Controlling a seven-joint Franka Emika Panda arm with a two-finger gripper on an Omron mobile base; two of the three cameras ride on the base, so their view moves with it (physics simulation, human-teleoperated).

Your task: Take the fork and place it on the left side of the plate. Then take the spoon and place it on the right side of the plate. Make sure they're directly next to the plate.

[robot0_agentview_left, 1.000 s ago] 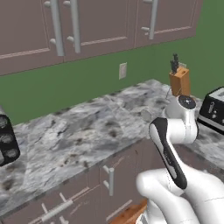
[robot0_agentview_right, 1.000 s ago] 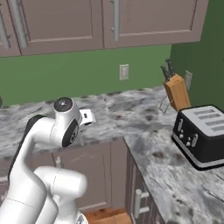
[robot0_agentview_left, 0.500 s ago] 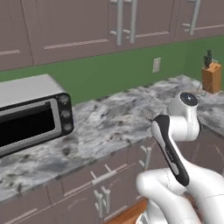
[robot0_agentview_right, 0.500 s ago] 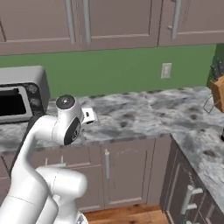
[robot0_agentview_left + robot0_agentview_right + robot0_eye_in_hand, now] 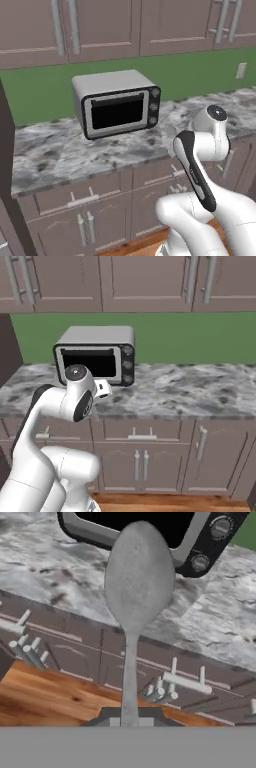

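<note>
A green wall (image 5: 200,338) runs mid-frame under taupe upper cabinets (image 5: 145,281). A silver toaster oven (image 5: 117,102) sits centre-left on the grey marbled counter (image 5: 190,391). Wooden floor (image 5: 165,503) shows at the bottom.

No legible text or labels anywhere.

Hand (image 5: 130,722) clamped on spoon (image 5: 137,582).

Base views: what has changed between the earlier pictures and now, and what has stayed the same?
The base has moved, so both views swept left along the grey marbled counter: the knife block and black toaster left the picture, and the silver toaster oven with a black door came to the middle. The things themselves did not move. The folded white arm kept its pose, and the gripper still holds the grey metal spoon.
</note>
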